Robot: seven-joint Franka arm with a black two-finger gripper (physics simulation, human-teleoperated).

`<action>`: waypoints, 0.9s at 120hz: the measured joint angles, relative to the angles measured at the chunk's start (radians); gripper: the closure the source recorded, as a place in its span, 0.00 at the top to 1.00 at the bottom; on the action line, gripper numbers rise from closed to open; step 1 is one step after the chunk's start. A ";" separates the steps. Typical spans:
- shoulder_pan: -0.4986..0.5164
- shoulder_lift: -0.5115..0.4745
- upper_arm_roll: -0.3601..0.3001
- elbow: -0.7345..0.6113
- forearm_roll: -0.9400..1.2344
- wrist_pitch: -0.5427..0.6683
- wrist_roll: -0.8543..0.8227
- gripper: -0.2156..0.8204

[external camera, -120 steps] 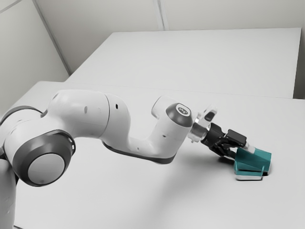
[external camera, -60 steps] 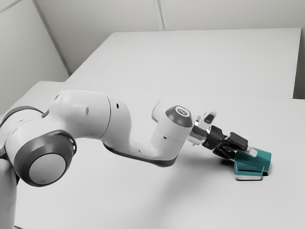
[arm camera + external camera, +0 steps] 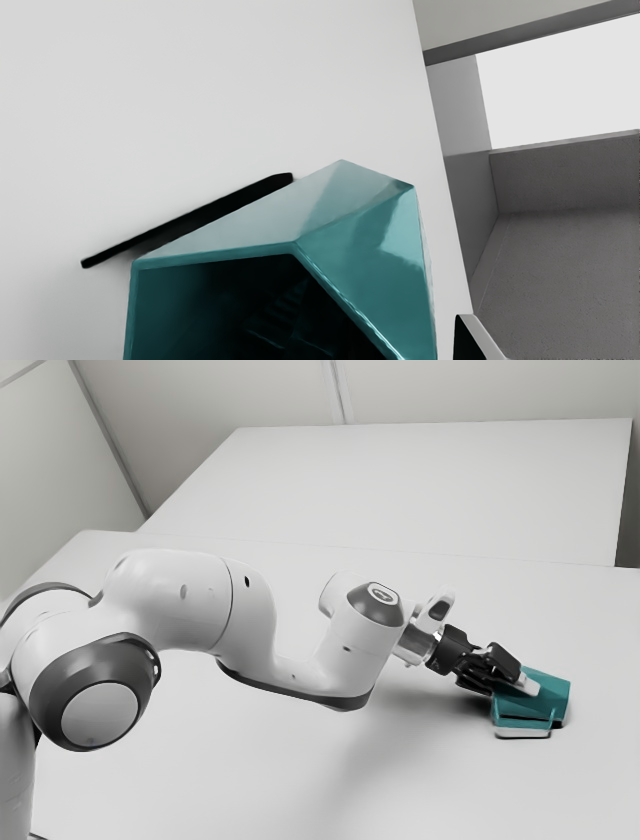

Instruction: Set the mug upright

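Mug (image 3: 360,240) — on its side, mouth facing pincer (image 3: 522,686).

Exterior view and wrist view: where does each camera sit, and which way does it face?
Exterior view: beside the arm, looking down across the table; shows the arm and its tool.
Wrist view: on the arm's end, facing the teal mug, mouth toward the camera, table beyond; shows one fingertip.
Shared: mug, table, part of the tool.

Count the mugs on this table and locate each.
1: the teal mug, lying on its side on the table, toward the exterior view's right. The arm could hide another.
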 joint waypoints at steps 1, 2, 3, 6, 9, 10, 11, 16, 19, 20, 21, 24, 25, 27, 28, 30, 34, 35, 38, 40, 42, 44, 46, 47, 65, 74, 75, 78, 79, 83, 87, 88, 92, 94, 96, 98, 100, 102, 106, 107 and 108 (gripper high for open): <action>0.000 0.000 0.000 0.000 -0.001 -0.001 0.000 0.26; 0.000 0.000 0.000 0.000 -0.001 -0.001 0.001 0.26; 0.000 0.000 0.000 0.000 -0.002 -0.002 0.001 0.25; 0.000 0.000 0.000 -0.001 -0.005 -0.004 0.003 0.23; 0.000 0.000 0.000 -0.002 -0.009 -0.005 0.004 0.21; 0.000 0.000 0.000 -0.002 -0.010 -0.006 0.004 0.20; 0.000 0.000 0.000 -0.002 -0.010 -0.007 0.005 0.20; 0.000 0.000 0.000 -0.002 -0.014 -0.009 0.007 0.17; 0.000 0.000 0.000 -0.002 -0.016 -0.010 0.008 0.15; 0.000 0.000 0.000 -0.002 -0.016 -0.010 0.009 0.14; 0.000 0.000 0.000 -0.002 -0.017 -0.011 0.009 0.14; 0.000 -0.001 0.000 -0.001 -0.017 -0.012 0.010 0.13; 0.000 -0.001 0.000 0.000 -0.018 -0.012 0.011 0.12; 0.000 -0.001 0.000 0.001 -0.019 -0.012 0.012 0.11; 0.000 -0.002 0.000 0.001 -0.019 -0.013 0.013 0.11; -0.001 -0.004 0.000 0.002 -0.020 -0.013 0.015 0.10; -0.002 -0.009 0.000 0.003 -0.021 -0.014 0.018 0.09; -0.003 -0.010 0.000 0.003 -0.021 -0.014 0.019 0.09; -0.005 -0.019 0.002 0.004 -0.020 -0.014 0.021 0.08; -0.006 -0.025 0.002 0.004 -0.020 -0.014 0.023 0.08; -0.007 -0.034 0.003 0.004 -0.019 -0.014 0.025 0.08; -0.008 -0.044 0.003 0.003 -0.017 -0.013 0.027 0.08; -0.010 -0.056 0.004 0.002 -0.016 -0.012 0.029 0.07; -0.010 -0.061 0.004 0.001 -0.016 -0.012 0.030 0.07; -0.012 -0.198 0.006 -0.074 0.009 0.022 0.047 0.05; -0.004 -0.289 0.006 -0.145 0.068 0.061 0.050 0.05; -0.002 -0.300 0.006 -0.153 0.080 0.065 0.049 0.05; 0.007 -0.330 0.006 -0.175 0.126 0.078 0.046 0.04; 0.010 -0.339 0.006 -0.181 0.143 0.082 0.044 0.04; 0.028 -0.370 0.006 -0.197 0.229 0.096 0.033 0.04; 0.050 -0.395 0.006 -0.205 0.337 0.106 0.017 0.04; 0.056 -0.401 0.006 -0.206 0.366 0.108 0.012 0.04; 0.081 -0.424 0.006 -0.209 0.486 0.111 -0.010 0.04; 0.095 -0.433 0.007 -0.209 0.547 0.110 -0.022 0.04; 0.108 -0.442 0.007 -0.208 0.606 0.108 -0.034 0.04; 0.122 -0.451 0.007 -0.207 0.668 0.104 -0.048 0.04; 0.136 -0.459 0.007 -0.206 0.727 0.099 -0.063 0.04; 0.150 -0.465 0.007 -0.204 0.784 0.092 -0.078 0.04; 0.175 -0.473 0.009 -0.201 0.884 0.076 -0.108 0.04; 0.181 -0.474 0.010 -0.201 0.905 0.072 -0.115 0.04; 0.186 -0.476 0.012 -0.200 0.926 0.068 -0.122 0.04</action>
